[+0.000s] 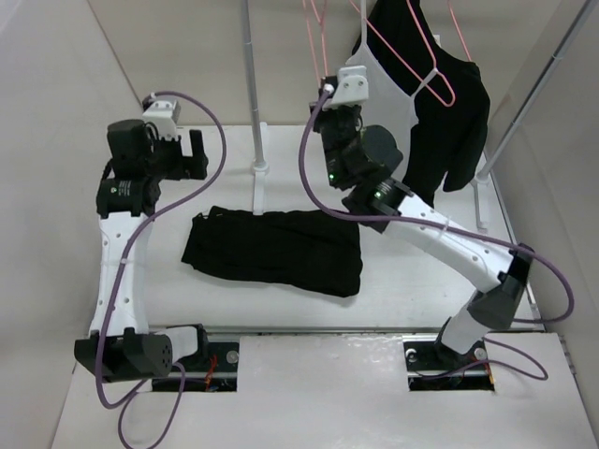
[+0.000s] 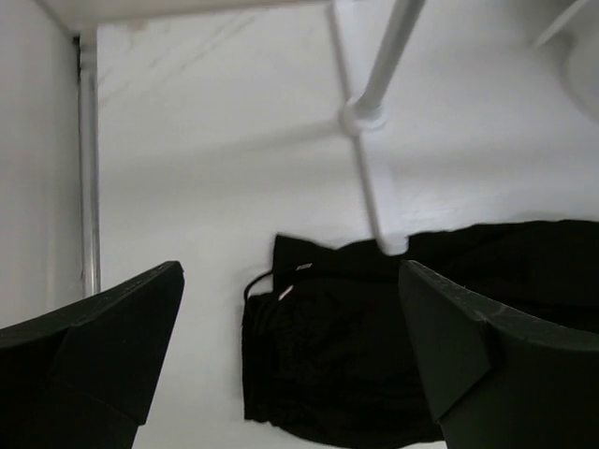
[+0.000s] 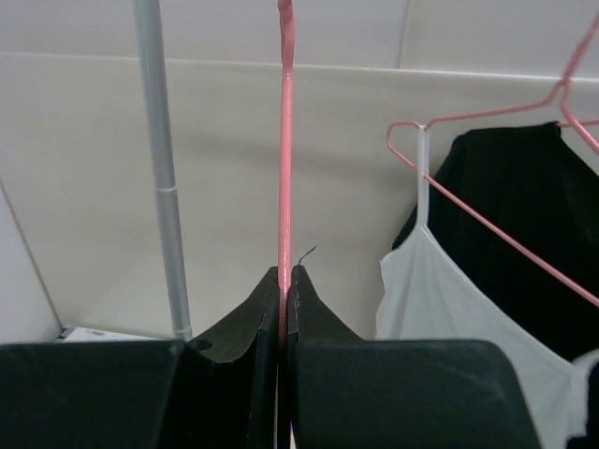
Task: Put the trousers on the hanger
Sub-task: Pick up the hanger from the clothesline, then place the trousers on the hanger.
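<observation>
The black trousers lie folded flat on the white table; the left wrist view shows their waistband end. My left gripper hovers open and empty behind the trousers' left end, jaws wide apart. My right gripper is raised at the back and shut on the thin pink wire of the hanger. In the right wrist view the wire runs straight up from between the closed jaws. The rest of that hanger is out of view.
A second pink hanger carries a white camisole, with a black top behind it, at the back right. The rack's grey pole and foot stand just behind the trousers. Another pole slants at right.
</observation>
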`<control>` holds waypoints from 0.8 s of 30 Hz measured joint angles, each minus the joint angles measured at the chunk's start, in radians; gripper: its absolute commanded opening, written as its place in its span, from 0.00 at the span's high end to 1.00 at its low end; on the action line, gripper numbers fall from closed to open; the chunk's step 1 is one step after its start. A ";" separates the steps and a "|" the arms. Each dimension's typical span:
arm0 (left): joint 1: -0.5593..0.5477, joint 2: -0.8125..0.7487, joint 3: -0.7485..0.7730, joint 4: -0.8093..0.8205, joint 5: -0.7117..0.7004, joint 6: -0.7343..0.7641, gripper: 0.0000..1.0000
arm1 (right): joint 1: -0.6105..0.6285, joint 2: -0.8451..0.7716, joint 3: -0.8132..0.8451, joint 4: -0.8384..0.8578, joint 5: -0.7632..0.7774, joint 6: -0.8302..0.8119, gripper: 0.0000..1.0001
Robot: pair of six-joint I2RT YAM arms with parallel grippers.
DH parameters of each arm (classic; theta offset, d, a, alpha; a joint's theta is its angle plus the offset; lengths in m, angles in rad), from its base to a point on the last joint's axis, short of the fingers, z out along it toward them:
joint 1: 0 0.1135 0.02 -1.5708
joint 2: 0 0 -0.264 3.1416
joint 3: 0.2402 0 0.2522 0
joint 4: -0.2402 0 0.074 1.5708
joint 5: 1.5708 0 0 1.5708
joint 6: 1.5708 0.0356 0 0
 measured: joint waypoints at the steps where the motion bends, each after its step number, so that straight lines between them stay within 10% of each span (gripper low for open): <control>1: -0.001 0.007 0.045 -0.006 0.036 0.001 0.01 | 0.008 -0.029 -0.038 0.009 0.014 -0.002 1.00; 9: -0.012 0.014 0.325 -0.044 0.339 -0.052 0.00 | 0.116 -0.193 -0.336 0.053 0.161 0.031 1.00; 15: -0.053 -0.010 0.269 0.145 0.559 -0.343 0.00 | 0.245 -0.158 -0.471 0.048 0.332 0.113 1.00; 24: -0.193 0.103 0.253 0.185 0.562 -0.572 0.00 | 0.315 -0.013 -0.496 0.038 0.541 0.160 1.00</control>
